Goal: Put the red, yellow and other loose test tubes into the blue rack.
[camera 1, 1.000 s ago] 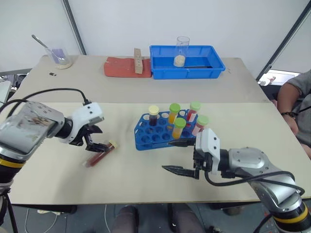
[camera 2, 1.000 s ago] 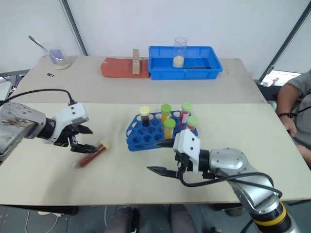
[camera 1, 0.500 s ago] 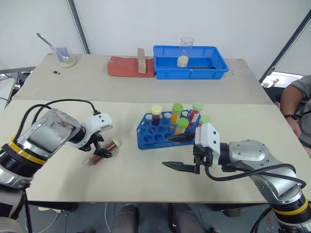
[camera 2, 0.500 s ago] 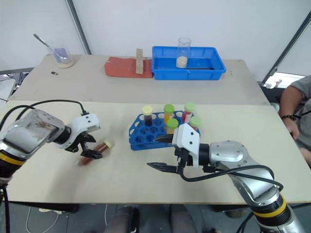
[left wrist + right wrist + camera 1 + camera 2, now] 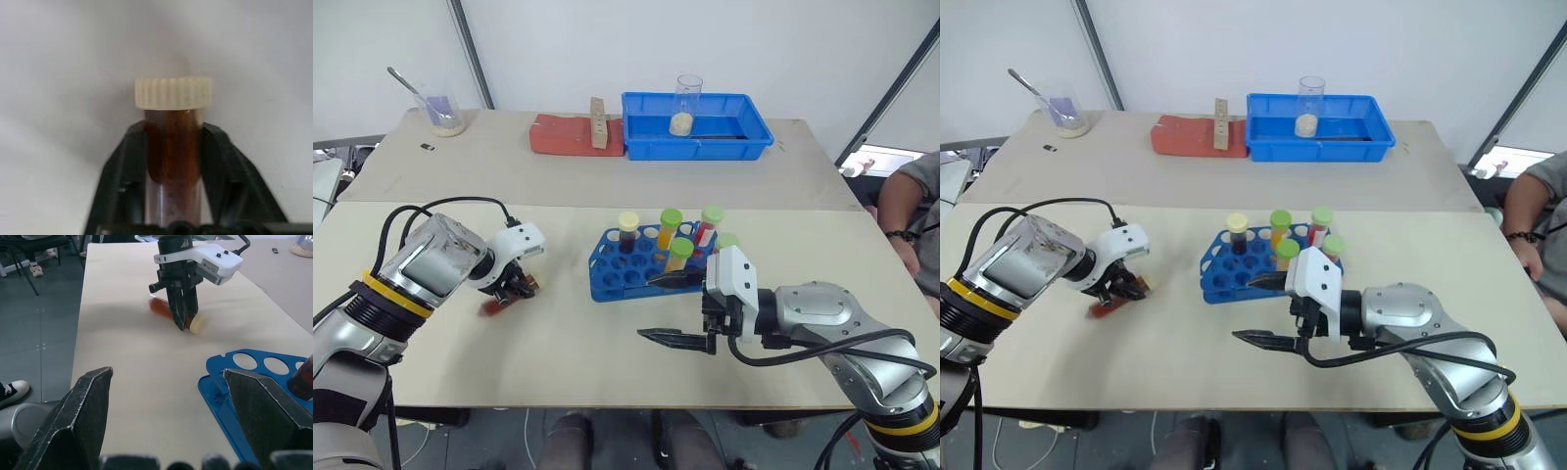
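Observation:
A red-filled test tube (image 5: 173,147) with a cream cap (image 5: 174,93) lies on the table's left side. My left gripper (image 5: 519,287) points down onto it and is shut on the tube just below the cap, as the right wrist view also shows (image 5: 182,318). The blue rack (image 5: 626,269) stands at the table's middle and holds several upright tubes with yellow and green caps (image 5: 677,250). My right gripper (image 5: 648,308) hovers open just in front of the rack, pointing left, with nothing between its fingers (image 5: 83,411).
A larger blue tray (image 5: 744,147) with a clear beaker (image 5: 683,103) stands at the back. Beside it lie a red mat (image 5: 563,135) and a wooden block (image 5: 597,122). A glass with a spoon (image 5: 440,108) is back left. A person (image 5: 911,206) sits at the right edge.
My left gripper came down over the lying tube and shut on it. The right arm has stayed where it was, open.

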Motion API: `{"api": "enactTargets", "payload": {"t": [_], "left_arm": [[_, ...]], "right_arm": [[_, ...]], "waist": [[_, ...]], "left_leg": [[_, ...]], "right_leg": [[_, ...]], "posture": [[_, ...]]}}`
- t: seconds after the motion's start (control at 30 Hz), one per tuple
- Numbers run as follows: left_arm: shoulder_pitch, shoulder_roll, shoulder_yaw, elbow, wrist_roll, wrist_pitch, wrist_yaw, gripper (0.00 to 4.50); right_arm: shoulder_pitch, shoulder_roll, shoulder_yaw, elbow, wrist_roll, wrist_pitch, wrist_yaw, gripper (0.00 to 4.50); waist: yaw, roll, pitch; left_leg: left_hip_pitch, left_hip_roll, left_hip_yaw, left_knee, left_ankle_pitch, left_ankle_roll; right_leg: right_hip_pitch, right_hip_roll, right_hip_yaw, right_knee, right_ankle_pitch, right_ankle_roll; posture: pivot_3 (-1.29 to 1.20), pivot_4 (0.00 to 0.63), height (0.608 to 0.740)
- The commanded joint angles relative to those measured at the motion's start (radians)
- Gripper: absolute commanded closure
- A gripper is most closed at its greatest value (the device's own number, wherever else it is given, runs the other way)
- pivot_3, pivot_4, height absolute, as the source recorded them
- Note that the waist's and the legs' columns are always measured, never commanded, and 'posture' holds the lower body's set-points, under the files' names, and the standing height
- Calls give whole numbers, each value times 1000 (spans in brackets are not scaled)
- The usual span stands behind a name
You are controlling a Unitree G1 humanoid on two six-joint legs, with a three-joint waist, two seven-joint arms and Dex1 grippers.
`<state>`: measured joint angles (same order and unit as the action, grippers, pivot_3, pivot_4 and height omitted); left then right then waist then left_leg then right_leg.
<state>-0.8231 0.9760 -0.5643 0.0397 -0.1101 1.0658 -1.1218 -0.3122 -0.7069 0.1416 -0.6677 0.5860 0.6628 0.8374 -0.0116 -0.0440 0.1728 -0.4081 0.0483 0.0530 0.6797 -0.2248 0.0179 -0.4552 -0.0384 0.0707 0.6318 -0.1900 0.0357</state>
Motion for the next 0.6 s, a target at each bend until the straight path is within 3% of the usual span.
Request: {"api": "enactTargets", "payload": {"t": [0.03,0.3,0.4,0.6], "left_arm": [[18,-5,8,7,19,-35,-10,3567],[51,82,200,-53,-78,-170,-120,3568],[35,21,367,-80,-182,-157,-90,3568],[77,-190,665,-271,-467,-84,1,3568]], "right_arm": [[-12,-13,-46,-44,30,14,-11,443],[41,-59,-132,-81,84,43,-20,443],[84,-86,-192,-92,100,55,-33,443],[186,-111,-303,-108,44,-2,-70,443]], "waist": [[0,0,0],[-2,0,0],[2,0,0],[7,0,0]], "left_leg": [[0,0,0,0,0,0],[-1,1,0,0,0,0],[-3,1,-1,0,0,0],[-6,-1,-1,3,0,0]], "right_leg": [[0,0,0,0,0,0],[-1,0,0,0,0,0],[-2,0,-1,-1,0,0],[-1,-1,0,-3,2,4]], "posture": [[0,150,740],[0,150,740],[0,150,740],[0,150,740]]}}
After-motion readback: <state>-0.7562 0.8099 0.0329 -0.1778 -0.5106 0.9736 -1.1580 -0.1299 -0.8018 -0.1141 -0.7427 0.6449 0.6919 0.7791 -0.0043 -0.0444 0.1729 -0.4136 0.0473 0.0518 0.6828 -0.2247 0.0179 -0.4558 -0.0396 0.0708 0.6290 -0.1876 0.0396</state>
